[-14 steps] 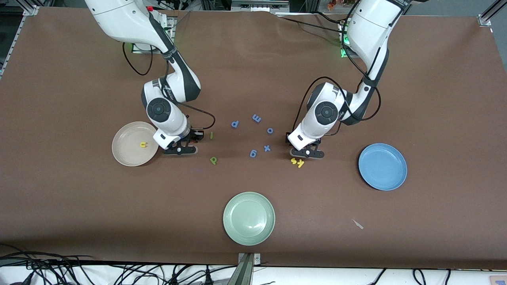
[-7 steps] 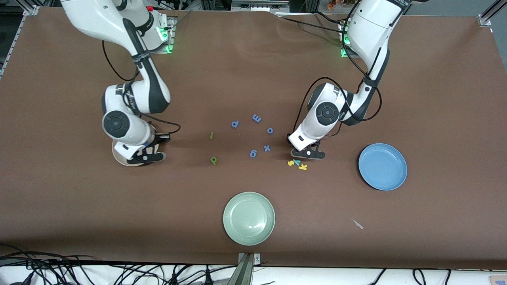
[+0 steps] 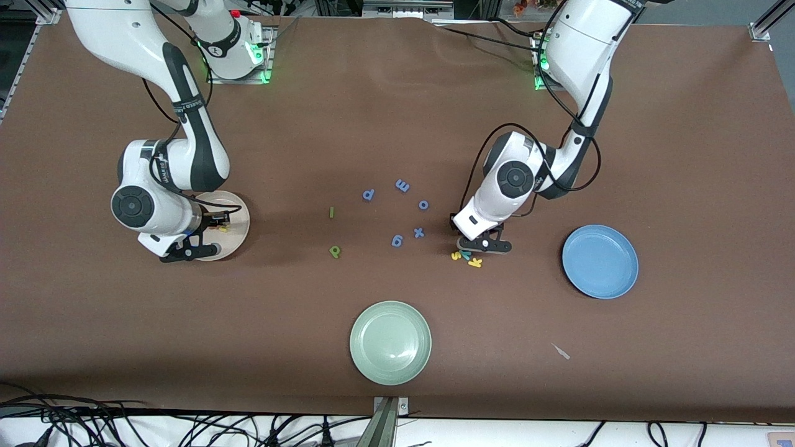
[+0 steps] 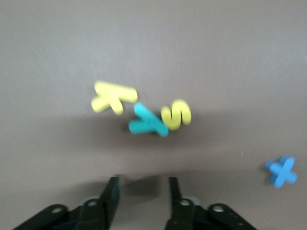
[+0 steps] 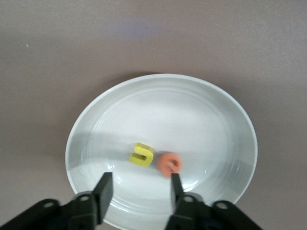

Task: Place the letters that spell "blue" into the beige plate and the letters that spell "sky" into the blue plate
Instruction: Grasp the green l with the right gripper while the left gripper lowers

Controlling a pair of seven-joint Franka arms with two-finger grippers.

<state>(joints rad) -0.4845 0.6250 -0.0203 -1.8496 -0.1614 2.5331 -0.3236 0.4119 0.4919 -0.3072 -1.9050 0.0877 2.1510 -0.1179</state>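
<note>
My right gripper (image 3: 192, 250) hangs open over the beige plate (image 3: 240, 218), which holds a yellow u (image 5: 142, 154) and an orange e (image 5: 169, 164); nothing sits between its fingers (image 5: 103, 188). The green l (image 3: 331, 212) and green b (image 3: 335, 251) lie on the table mid-way between the arms. My left gripper (image 3: 483, 247) stands open and empty just above the table beside a tight cluster: yellow s (image 4: 176, 114), teal y (image 4: 147, 121), yellow k (image 4: 113, 97). The blue plate (image 3: 600, 261) lies toward the left arm's end, with nothing in it.
Several blue letters (image 3: 397, 240) are scattered between the green letters and the left gripper; a blue x (image 4: 281, 171) lies closest to it. A pale green plate (image 3: 390, 342) sits nearer the front camera. A small scrap (image 3: 561, 352) lies near it.
The right arm swung from beside the beige plate to over it and opened; the orange e now lies in the plate. The left gripper narrowed, and the teal y now shows between s and k.
</note>
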